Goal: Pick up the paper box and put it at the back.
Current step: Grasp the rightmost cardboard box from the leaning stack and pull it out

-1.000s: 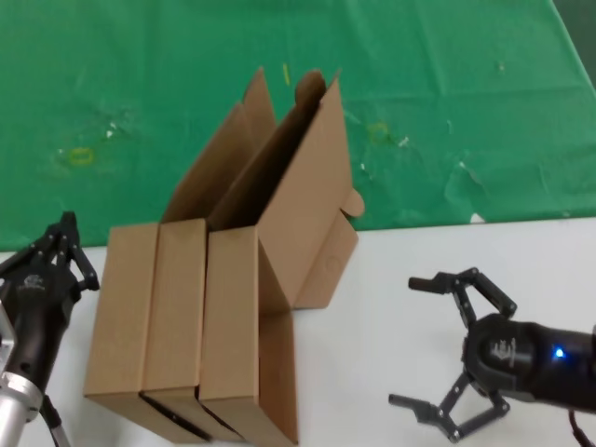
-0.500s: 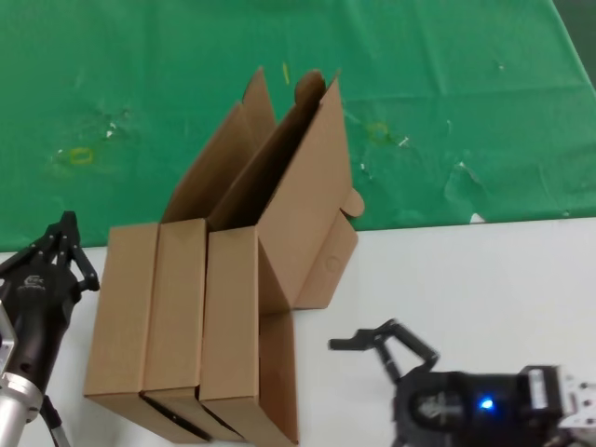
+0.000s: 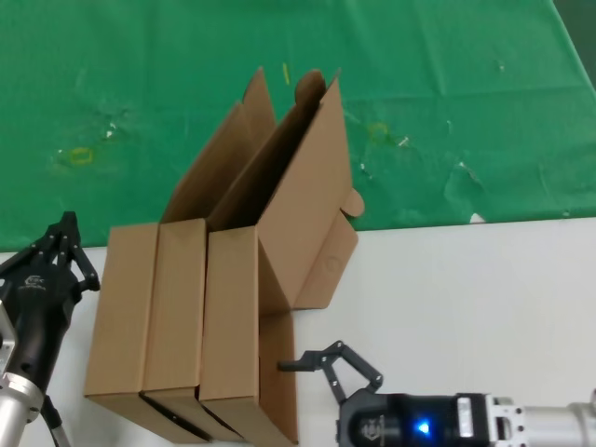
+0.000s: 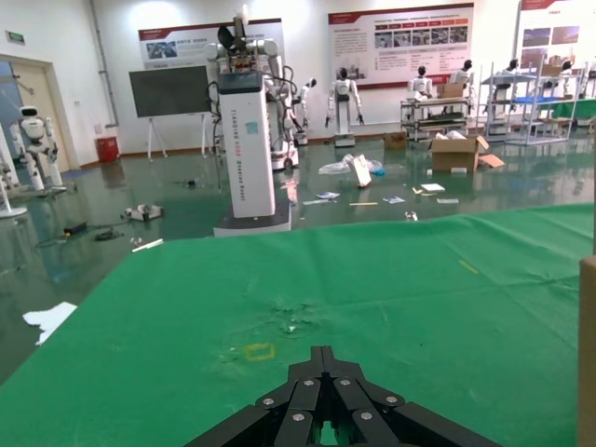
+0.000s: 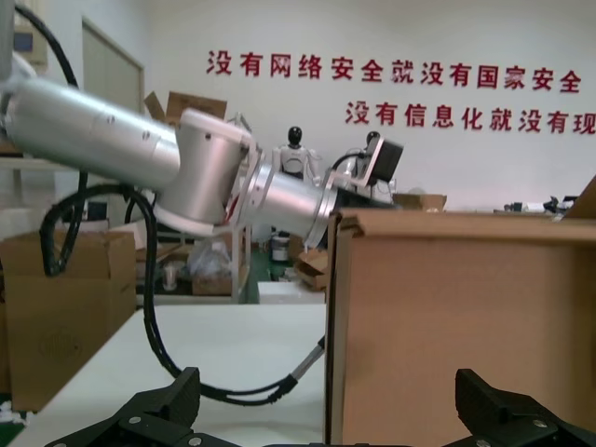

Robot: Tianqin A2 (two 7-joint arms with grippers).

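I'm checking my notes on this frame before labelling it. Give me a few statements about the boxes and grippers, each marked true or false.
1. Three brown corrugated-cardboard mailer boxes stand side by side on the white surface. True.
2. The right gripper is shut on a box. False: its fingers are spread open beside the rightmost box, holding nothing.
3. The left gripper sits to the left of the boxes, shut. True.
4. All the lids are closed. False: lids stand open, leaning toward the wrinkled green cloth.
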